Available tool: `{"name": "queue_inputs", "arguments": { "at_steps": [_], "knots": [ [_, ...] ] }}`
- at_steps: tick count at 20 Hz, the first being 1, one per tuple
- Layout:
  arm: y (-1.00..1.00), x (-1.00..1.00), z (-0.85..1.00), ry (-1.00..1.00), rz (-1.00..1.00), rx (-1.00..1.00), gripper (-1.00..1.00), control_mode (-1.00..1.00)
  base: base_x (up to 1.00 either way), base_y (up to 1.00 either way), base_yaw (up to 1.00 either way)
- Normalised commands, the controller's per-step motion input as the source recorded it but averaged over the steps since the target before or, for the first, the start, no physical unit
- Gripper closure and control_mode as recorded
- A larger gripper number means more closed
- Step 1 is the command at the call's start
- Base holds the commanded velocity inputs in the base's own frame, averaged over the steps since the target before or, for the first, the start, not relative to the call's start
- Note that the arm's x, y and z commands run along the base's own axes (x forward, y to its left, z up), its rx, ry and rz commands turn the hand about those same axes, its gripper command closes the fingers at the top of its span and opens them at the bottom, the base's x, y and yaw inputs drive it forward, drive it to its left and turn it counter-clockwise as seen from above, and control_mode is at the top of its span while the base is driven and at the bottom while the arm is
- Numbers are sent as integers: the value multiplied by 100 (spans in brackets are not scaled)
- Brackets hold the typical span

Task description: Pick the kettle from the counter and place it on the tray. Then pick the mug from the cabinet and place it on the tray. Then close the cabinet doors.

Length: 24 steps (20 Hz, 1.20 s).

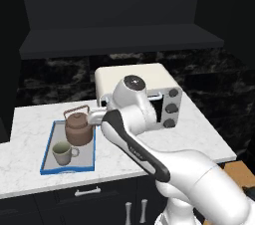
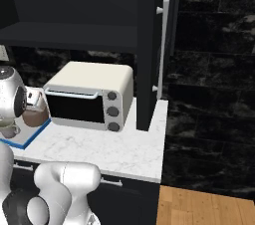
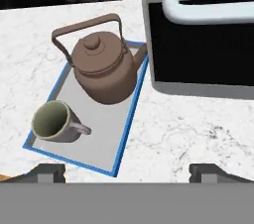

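So the kettle (image 3: 101, 67) and the mug (image 3: 53, 122) both sit on the blue-rimmed tray (image 3: 124, 134) now, kettle at the far end, mug at the near end, close but not touching. Tray is on the marble desk (image 3: 188, 129) just beside the toaster oven (image 3: 198, 34). The jaws stand wide with nothing in them, above the desk near the tray. What's left is the 2 cabinet doors; the right door (image 2: 149, 45) with its silver bar handle (image 2: 162, 45) stands open. My worry: the arm swinging up could clip the oven or the kettle's hoop handle and shove the tray
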Motion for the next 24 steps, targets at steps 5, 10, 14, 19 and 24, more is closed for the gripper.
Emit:
{"name": "queue_inputs", "arguments": {
  "at_steps": [5,10,14,19,24],
  "knots": [
    [-72,-4,79,1,-37,0,-100,-100,0,0,0],
    [-48,0,6,0,-5,7,-100,-100,0,0,0],
    [-52,-2,1,0,2,13,-100,-100,0,0,0],
    [-60,0,6,-1,-13,1,-100,-100,0,0,0],
    [-63,0,15,-5,-17,3,-100,-100,0,0,0]
  ]
}}
